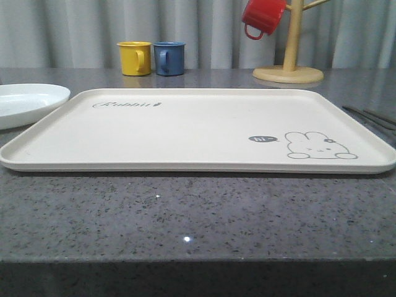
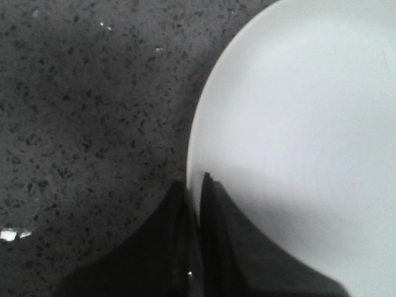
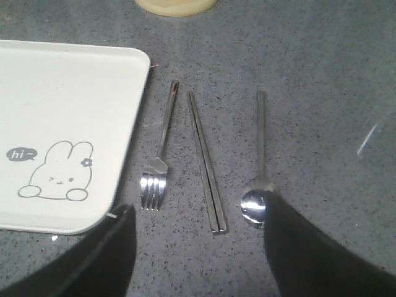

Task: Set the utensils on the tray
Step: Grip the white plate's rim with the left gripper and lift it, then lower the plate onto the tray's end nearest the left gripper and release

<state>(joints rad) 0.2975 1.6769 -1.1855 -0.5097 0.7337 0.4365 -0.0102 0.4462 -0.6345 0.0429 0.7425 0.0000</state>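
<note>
The cream tray [image 1: 185, 133] with its rabbit drawing lies flat in the middle of the grey table, and its corner [image 3: 68, 105] shows in the right wrist view. Left of it sits the white plate [image 1: 25, 102]. My left gripper [image 2: 197, 185] is shut on the plate's rim [image 2: 193, 148], one finger on each side of the edge. To the right of the tray the fork [image 3: 162, 142], the chopsticks [image 3: 204, 161] and the spoon [image 3: 260, 148] lie side by side on the table. My right gripper [image 3: 198, 207] hangs open above their near ends, holding nothing.
A yellow mug [image 1: 135, 58] and a blue mug [image 1: 169, 58] stand behind the tray. At the back right, a red mug [image 1: 262, 17] hangs on a wooden mug tree [image 1: 288, 68]. A curtain closes off the back.
</note>
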